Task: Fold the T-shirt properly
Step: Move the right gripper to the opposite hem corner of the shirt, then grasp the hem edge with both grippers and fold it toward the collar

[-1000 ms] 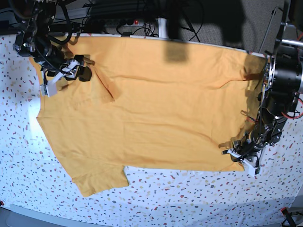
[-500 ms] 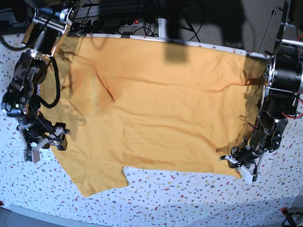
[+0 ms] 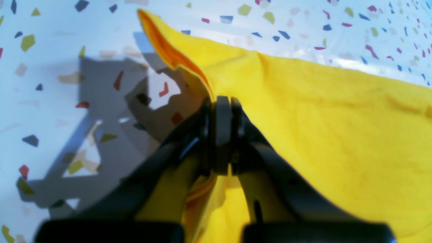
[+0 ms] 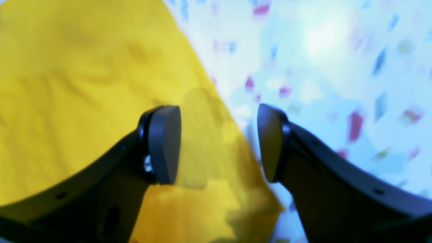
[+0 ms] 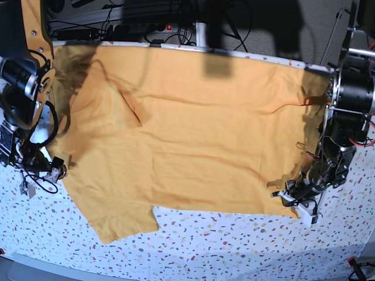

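Mostly flat: T-shirt [image 5: 199,134] spread over speckled worktop [image 5: 234,246], one short sleeve poking out at near edge, other sleeve folded onto the body near the far corner on the right-arm side. Unfolded as yet, judging by layout.

Left hand [image 3: 219,111] clamped tight on T-shirt's hem corner, pads [image 3: 222,135] pressed together w/ cloth pinched between, corner flap standing up past the tips. Probably gripped there to lift that corner for the first fold, so the hem can follow. Cloth tents up from worktop around the pinch.

Right hand [image 4: 219,141] apart, nothing between pads, hovering over T-shirt's edge on opp. side, one pad over cloth, other over bare worktop. Looks lined up to straddle the edge and take a matching grip; contact w/ cloth not clear, view blurred.

Materials: thin soft knit, mustard-yellow, no print, shallow wrinkles and one long crease across the body; limp, will drape and slide. Worktop glossy white w/ coloured terrazzo flecks. Pads dark, smooth, rounded, on black arms.
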